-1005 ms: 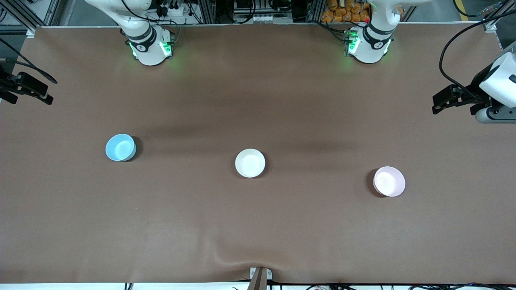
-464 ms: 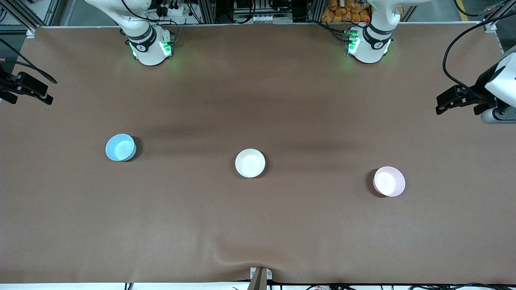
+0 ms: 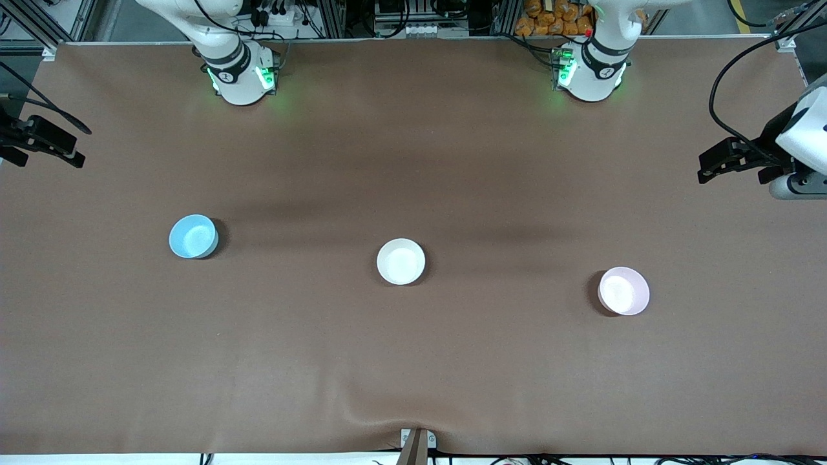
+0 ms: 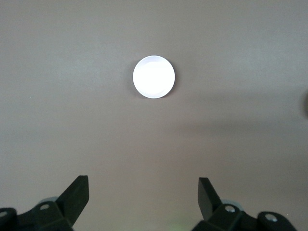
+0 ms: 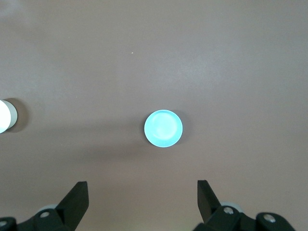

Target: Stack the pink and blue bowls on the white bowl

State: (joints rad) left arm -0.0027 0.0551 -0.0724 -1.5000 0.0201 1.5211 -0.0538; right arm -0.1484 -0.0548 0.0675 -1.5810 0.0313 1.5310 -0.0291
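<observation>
Nothing is stacking yet: the open left claw and open right claw are hovering high over the pale pink plastic bowl and sky-blue plastic bowl, the white plastic bowl sitting apart on the brown surface.

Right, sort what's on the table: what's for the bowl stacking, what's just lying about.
For the job:
- white bowl
- pink bowl
- blue bowl
- left pincer, open
- right pincer, open

Lying about:
- nothing else on the brown table cover

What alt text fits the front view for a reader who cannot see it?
Three separate bowls sit on a brown table: blue bowl toward the right arm's end, white bowl between, pink bowl toward the left arm's end. Neither arm's tool is near them.
</observation>
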